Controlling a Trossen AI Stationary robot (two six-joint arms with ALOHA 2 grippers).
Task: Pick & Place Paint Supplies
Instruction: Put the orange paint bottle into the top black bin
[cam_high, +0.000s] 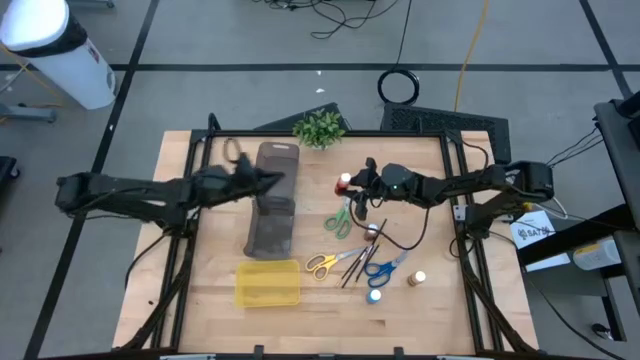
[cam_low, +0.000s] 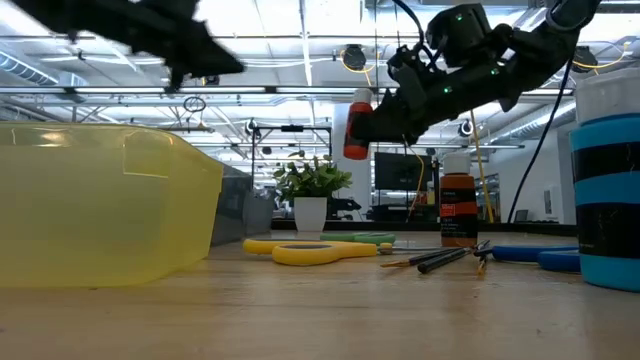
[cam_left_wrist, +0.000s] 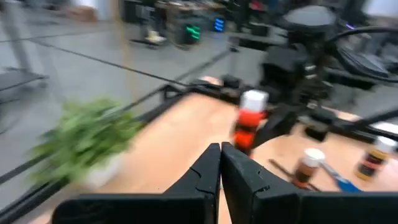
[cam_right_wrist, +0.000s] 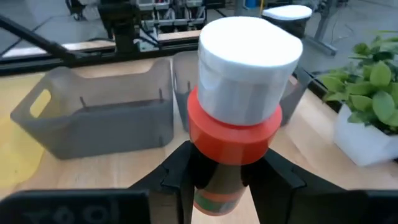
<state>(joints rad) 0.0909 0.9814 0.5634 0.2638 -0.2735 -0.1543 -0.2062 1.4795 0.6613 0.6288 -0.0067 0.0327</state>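
Observation:
My right gripper (cam_high: 358, 184) hangs high over the table's middle, shut on a small paint bottle (cam_low: 357, 125) with a white cap and a red band. My left gripper (cam_left_wrist: 221, 152) is shut and empty, hovering above the long grey organiser tray (cam_high: 273, 200). On the table lie green scissors (cam_high: 340, 220), yellow scissors (cam_high: 322, 264), blue scissors (cam_high: 385, 268), thin dark brushes (cam_high: 356, 262) and three more small bottles (cam_high: 417, 279), (cam_high: 375, 296), (cam_high: 372, 232). My right gripper pinches the bottle between its two fingers (cam_right_wrist: 177, 177), on the body (cam_right_wrist: 217, 190) just below the red band. The fingers reach in roughly level from the table's right side. The bottle is lifted clear of the table, cap up and about upright.
A yellow rectangular tray (cam_high: 268, 284) sits near the front edge, left of the scissors. A potted plant (cam_high: 319, 128) stands at the far edge. In the low view a blue-banded bottle (cam_low: 605, 180) stands close at the right. Bare wood shows on the table's left part.

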